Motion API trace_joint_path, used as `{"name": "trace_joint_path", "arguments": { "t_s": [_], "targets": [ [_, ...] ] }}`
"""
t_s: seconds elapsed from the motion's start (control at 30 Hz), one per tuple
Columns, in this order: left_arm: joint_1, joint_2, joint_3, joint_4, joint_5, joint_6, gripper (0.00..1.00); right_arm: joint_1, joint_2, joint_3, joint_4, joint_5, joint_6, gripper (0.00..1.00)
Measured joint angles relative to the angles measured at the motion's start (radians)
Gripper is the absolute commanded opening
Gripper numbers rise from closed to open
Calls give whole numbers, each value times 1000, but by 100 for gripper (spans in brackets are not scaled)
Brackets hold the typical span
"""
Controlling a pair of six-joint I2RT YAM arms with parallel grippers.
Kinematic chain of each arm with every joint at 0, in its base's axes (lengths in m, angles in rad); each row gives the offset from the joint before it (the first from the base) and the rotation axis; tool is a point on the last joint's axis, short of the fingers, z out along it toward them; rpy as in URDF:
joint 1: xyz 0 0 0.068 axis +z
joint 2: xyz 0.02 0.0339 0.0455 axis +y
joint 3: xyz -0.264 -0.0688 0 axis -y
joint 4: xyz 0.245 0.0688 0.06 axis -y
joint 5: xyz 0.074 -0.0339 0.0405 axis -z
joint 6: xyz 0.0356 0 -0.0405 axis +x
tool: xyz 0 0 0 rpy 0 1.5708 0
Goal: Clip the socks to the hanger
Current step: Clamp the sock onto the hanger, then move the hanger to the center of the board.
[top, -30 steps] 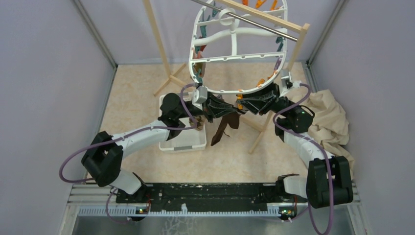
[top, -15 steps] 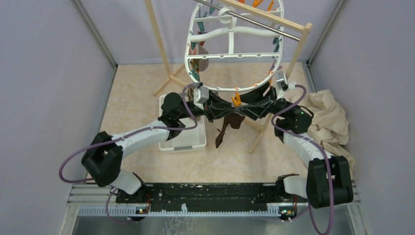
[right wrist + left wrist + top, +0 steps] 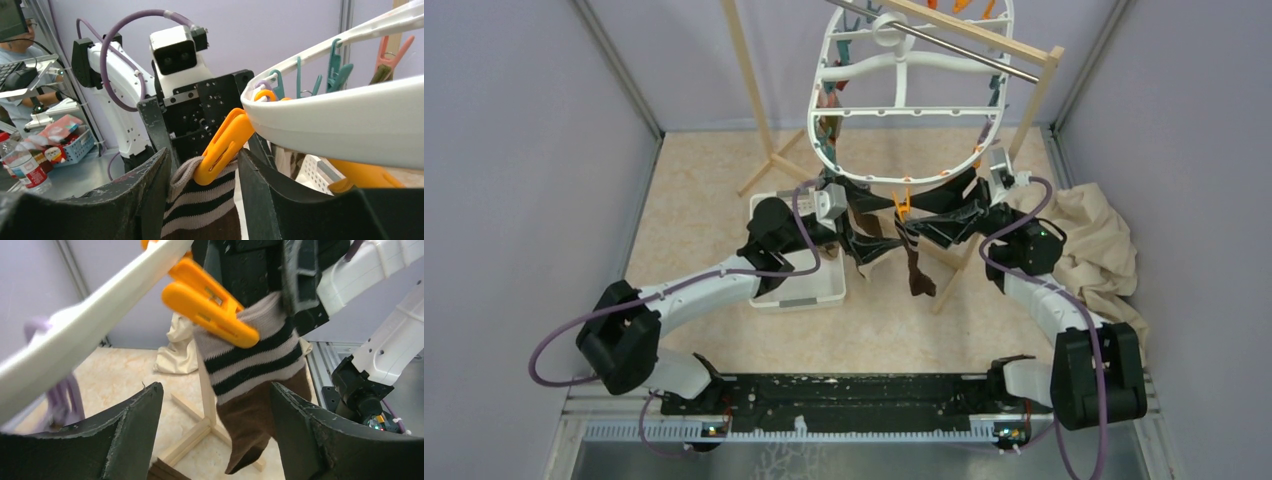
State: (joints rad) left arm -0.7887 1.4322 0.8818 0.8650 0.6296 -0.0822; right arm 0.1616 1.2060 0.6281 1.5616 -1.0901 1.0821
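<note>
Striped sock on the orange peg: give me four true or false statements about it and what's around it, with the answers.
1. The orange peg is clamped on the striped cuff of the sock. True.
2. The left gripper is shut on the sock. False: its jaws stand wide apart and touch nothing.
3. The sock lies flat in a white bin. False: it hangs down from the peg on the rim of the hanger.
4. A beige cloth lies crumpled on the floor beside the right arm. True.
</note>
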Motion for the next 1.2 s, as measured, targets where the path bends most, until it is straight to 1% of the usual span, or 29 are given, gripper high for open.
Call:
{"name": "trace_joint_path", "arguments": {
  "t_s": [0.1,0.17,0.47,0.53,0.63,0.77,0.83,0.87,0.93,1.03,1.2],
  "targets": [
    [0,-15,-30,-18,-35,12,87,-2,-15,-2,0,0,-1,61],
    [0,-23,-57,-35,-60,19,87,-8,-24,-8,0,0,1,64],
    [0,-28,-124,-103,-113,31,88,-13,-38,-13,0,13,2,68],
    [0,-28,-129,-122,-116,31,91,-14,-46,-13,0,15,2,71],
    [-1,-31,-130,-158,-137,27,97,-14,-52,-13,0,11,3,73],
    [-13,-55,-147,-219,-244,-1,95,-14,-53,-13,-2,0,-2,73],
    [-22,-60,-148,-254,-312,-23,97,-14,-56,-13,-14,0,-8,73],
    [-26,-60,-148,-276,-347,-35,98,-14,-60,-13,-24,2,-11,73],
    [-31,-60,-148,-330,-401,-60,99,-14,-73,-13,-53,8,-16,73],
    [-34,-61,-148,-410,-450,-101,99,-14,-106,-13,-100,17,-31,74],
    [-34,-100,-170,-502,-468,-152,99,-14,-248,-16,-304,45,-141,78]
  ]
}}
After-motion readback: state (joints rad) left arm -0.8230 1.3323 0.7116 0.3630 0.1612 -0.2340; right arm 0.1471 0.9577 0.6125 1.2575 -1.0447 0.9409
